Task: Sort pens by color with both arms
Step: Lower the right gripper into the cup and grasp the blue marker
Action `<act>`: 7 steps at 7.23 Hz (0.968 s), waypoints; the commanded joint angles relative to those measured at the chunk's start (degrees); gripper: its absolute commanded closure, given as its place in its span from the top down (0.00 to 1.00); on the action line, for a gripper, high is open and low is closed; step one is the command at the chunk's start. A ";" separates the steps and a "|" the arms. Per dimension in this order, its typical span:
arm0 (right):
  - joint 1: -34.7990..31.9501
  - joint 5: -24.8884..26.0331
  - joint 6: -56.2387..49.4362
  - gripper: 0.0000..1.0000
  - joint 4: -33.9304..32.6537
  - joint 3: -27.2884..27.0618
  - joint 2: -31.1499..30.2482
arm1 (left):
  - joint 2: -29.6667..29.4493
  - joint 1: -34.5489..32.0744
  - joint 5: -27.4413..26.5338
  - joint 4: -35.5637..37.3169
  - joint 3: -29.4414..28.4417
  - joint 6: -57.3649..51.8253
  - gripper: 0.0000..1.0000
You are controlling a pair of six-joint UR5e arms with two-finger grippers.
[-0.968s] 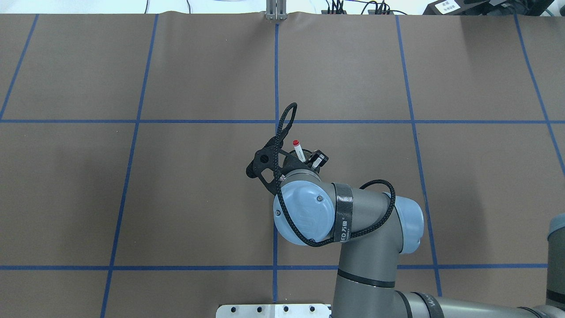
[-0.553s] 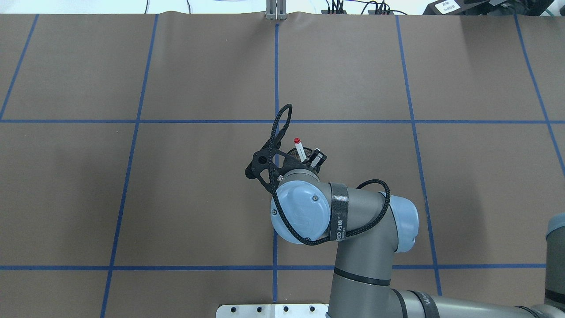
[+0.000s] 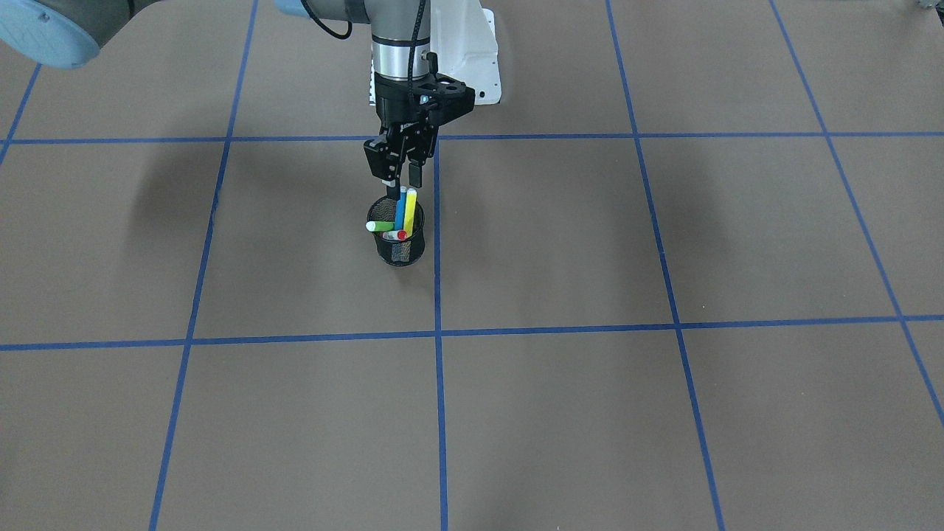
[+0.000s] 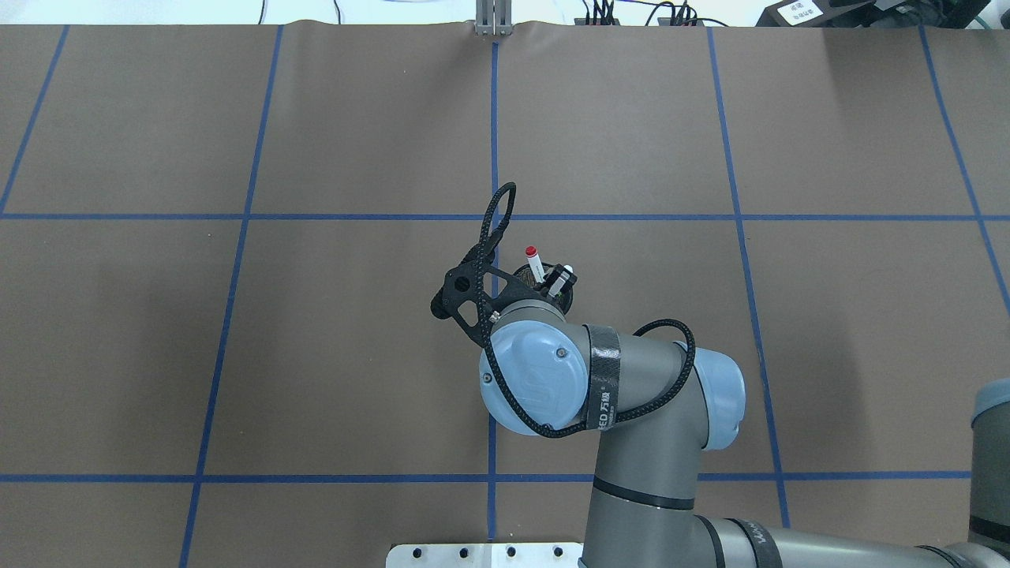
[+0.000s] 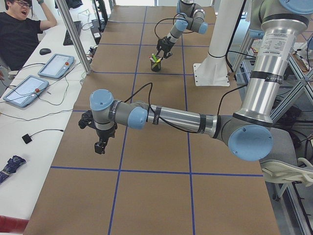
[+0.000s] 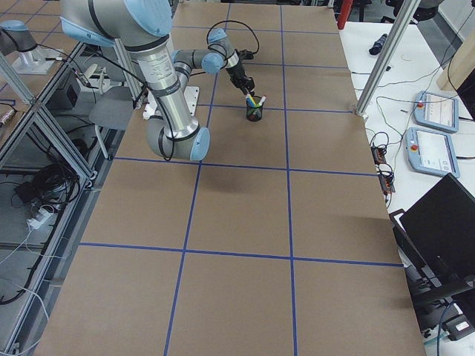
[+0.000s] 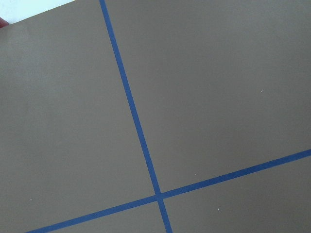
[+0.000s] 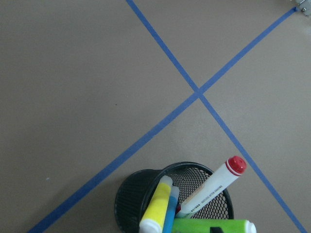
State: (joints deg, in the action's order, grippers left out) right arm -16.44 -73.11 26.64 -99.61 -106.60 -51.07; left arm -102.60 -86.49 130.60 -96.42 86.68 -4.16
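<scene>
4 pens sit in the black mesh cup (image 3: 399, 252): the blue pen (image 3: 400, 214) and yellow pen (image 3: 410, 206) nearly upright, the green pen (image 3: 381, 226) leaning out over the cup's rim, and the red-capped pen (image 3: 398, 235) low beside it. The right gripper (image 3: 406, 181) hangs just above the cup, its fingers a narrow gap apart at the blue and yellow tops. Whether they pinch 1, I cannot tell. The left gripper (image 5: 100, 145) hangs well apart from the cup, and its fingers stand wide open. I'd say take 1 pen only and lift straight up, so the cup does not tip.
</scene>
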 commanded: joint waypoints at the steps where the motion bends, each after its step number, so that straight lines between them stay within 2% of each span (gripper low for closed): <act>1: 0.17 -0.02 -0.01 0.57 0.03 0.33 -0.35 | -0.23 0.00 0.09 -0.09 -0.02 1.77 1.00; 7: 0.62 0.16 -0.10 0.50 0.03 0.69 -0.61 | -0.23 0.00 0.09 -0.09 -0.02 1.96 1.00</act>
State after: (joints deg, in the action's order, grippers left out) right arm -15.83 -73.05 26.61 -99.57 -105.94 -51.53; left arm -102.83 -86.48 130.69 -96.50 86.71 -2.22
